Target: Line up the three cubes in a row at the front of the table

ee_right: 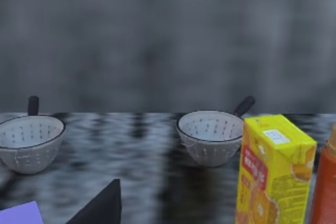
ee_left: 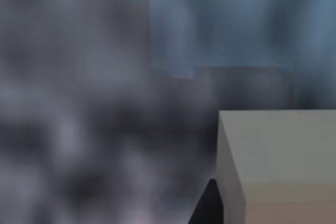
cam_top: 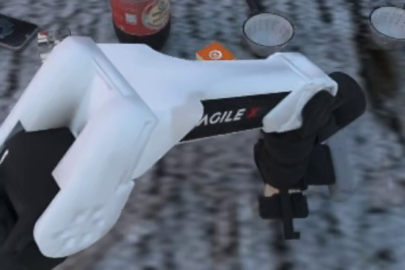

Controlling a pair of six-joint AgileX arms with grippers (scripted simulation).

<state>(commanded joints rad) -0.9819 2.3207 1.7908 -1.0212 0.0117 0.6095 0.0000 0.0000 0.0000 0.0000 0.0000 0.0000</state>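
Observation:
My left arm reaches across the table (cam_top: 209, 207) to right of centre, and its gripper (cam_top: 286, 203) points down near the front. It is shut on the small cream cube (cam_top: 271, 190), of which only a sliver shows from above. The left wrist view shows the cream cube (ee_left: 283, 150) close up against one dark finger (ee_left: 210, 205), with a blurred blue block (ee_left: 236, 24) beyond it. In the right wrist view a corner of the lavender-blue cube (ee_right: 18, 214) lies beside my right gripper (ee_right: 168, 219), which is open and holds nothing. The deep purple cube is hidden. My right arm is outside the top view.
At the back stand a dark cola bottle (cam_top: 138, 4), a cream box with an orange top (cam_top: 215, 51), two white colanders (cam_top: 268, 31) (cam_top: 387, 23) and a phone (cam_top: 14, 30). A yellow juice carton (ee_right: 275, 171) and an orange bottle (ee_right: 325, 182) stand near my right gripper.

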